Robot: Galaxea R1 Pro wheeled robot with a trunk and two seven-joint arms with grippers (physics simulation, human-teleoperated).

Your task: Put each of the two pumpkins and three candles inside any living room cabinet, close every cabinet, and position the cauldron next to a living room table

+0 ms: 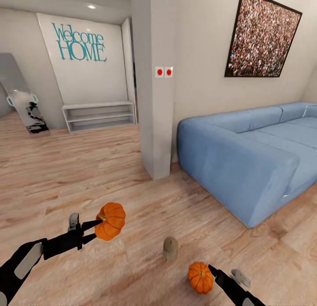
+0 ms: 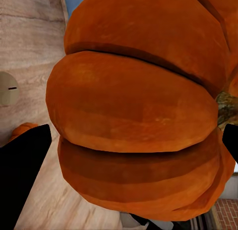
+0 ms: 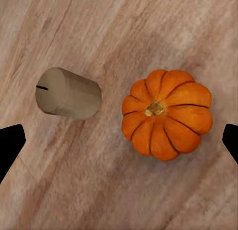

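Beside the blue sofa [image 1: 251,152], the left gripper [image 1: 94,230] is clenched on a pumpkin [image 1: 111,220] lifted off the wooden floor [image 1: 57,174] with its stem sideways, the released right gripper [image 1: 215,271] hovers over a second pumpkin [image 3: 167,113] sitting stem-up, and a candle [image 3: 67,92] stands upright just beside it.
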